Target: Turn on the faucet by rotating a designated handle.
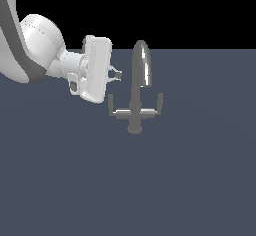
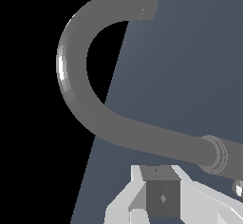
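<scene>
The faucet (image 1: 135, 111) stands on the grey floor in the middle of the exterior view. It has a tall arched glossy spout (image 1: 141, 65) and a crossbar with two upturned pegs. The handle (image 1: 110, 103) is the peg toward the exterior view's left, on the brighter arm. The twin peg (image 1: 160, 101) is toward the right. My gripper (image 1: 117, 74) is level with the spout, left of it and above the handle, touching neither. Its fingers look somewhat apart and hold nothing. The wrist view shows the spout's arch (image 2: 76, 76) close by and my fingertips (image 2: 161, 197) beside its stem.
The flat grey floor (image 1: 190, 180) spreads all around the faucet. My white arm (image 1: 42, 50) reaches in from the exterior view's upper left.
</scene>
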`<state>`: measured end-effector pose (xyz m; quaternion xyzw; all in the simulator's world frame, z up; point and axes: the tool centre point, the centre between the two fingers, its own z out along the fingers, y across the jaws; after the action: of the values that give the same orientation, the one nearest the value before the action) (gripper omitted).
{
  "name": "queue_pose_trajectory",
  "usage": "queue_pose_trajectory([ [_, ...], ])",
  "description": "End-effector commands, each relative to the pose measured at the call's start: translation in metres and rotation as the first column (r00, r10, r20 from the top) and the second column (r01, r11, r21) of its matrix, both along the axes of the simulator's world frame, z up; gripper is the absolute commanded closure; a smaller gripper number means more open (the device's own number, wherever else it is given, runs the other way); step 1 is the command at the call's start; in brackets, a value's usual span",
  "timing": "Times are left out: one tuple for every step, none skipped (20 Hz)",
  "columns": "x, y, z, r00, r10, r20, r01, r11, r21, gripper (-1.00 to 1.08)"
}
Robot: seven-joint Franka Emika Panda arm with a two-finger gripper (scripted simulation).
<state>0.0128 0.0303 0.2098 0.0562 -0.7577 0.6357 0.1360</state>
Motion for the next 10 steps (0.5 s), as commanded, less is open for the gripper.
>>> queue_pose_trajectory([
  [0.004, 0.004, -0.011, 0.997, 0.032, -0.075, -0.033, 0.999, -0.018, 1.08],
  [0.006, 0.006, -0.015, 0.994, 0.044, -0.104, -0.046, 0.999, -0.024, 1.08],
  [0.008, 0.007, -0.020, 0.989, 0.055, -0.134, -0.059, 0.998, -0.030, 1.08],
  [0.009, 0.009, -0.024, 0.984, 0.065, -0.163, -0.072, 0.997, -0.036, 1.08],
  [0.010, 0.010, -0.028, 0.978, 0.075, -0.193, -0.085, 0.995, -0.042, 1.08],
  [0.012, 0.012, -0.033, 0.971, 0.085, -0.222, -0.098, 0.994, -0.048, 1.08],
  [0.013, 0.014, -0.037, 0.964, 0.094, -0.250, -0.110, 0.992, -0.053, 1.08],
  [0.014, 0.015, -0.042, 0.955, 0.101, -0.277, -0.122, 0.991, -0.058, 1.08],
  [0.015, 0.017, -0.046, 0.947, 0.108, -0.303, -0.133, 0.989, -0.063, 1.08],
  [0.016, 0.018, -0.050, 0.938, 0.114, -0.326, -0.144, 0.987, -0.067, 1.08],
])
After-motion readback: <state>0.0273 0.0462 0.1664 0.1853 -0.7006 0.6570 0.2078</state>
